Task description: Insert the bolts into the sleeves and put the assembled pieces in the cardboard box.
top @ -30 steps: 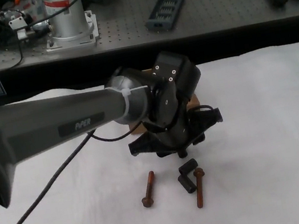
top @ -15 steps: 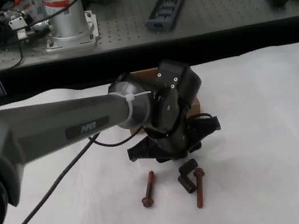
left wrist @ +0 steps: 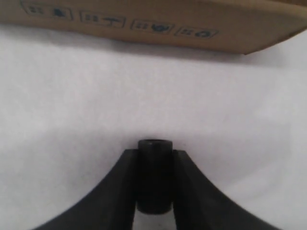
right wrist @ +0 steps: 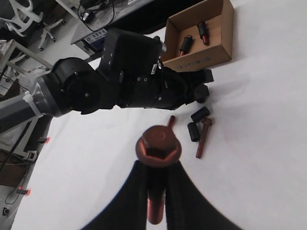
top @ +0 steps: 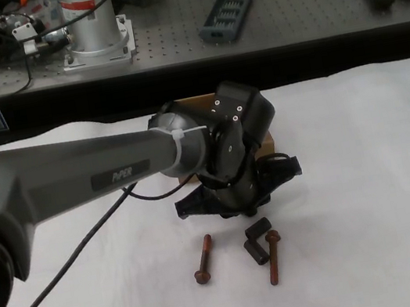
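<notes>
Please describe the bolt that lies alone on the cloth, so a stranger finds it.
Find the cardboard box on the cloth. Below it in the high view lie two black sleeves. This bolt lies apart from them, touching nothing; the other bolt lies beside them.

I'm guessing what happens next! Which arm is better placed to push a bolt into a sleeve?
Right, probably: the right claw grips a bolt. The left claw is shut on a sleeve near the cardboard box, so it can hold that steady.

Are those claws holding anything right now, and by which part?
The left gripper pinches a black sleeve by its sides. The right gripper clamps a bolt by its shank, just under the head.
</notes>
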### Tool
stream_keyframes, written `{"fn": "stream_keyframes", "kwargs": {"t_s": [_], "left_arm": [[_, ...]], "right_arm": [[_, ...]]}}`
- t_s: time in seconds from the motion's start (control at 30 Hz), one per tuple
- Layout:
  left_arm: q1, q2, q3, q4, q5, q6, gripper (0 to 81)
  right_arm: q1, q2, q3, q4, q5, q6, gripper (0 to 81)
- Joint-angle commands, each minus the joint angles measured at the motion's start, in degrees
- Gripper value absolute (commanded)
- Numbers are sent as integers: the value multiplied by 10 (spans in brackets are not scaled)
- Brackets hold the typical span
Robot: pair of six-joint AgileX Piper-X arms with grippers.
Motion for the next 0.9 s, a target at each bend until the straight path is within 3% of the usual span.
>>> {"fn": "stream_keyframes", "kwargs": {"t_s": [0.0,0.07,0.4,0.7,0.87], "left_arm": [[-1,6,-7,12,7,5,78],[-1,6,-7,23,17,5,11],[-1,1,-25,90,107,26,6],[-3,-82,-24,173,75,215,6],[-3,-156,13,173,75,230,6]], "right_arm": [[-3,-3,0,-22,-5,-1,19],[-3,-3,0,-20,-8,-1,19],[-3,-3,0,-19,-17,-1,19],[-3,-3,0,-19,-12,-4,19],[-3,-3,0,-19,-12,-4,19]]}}
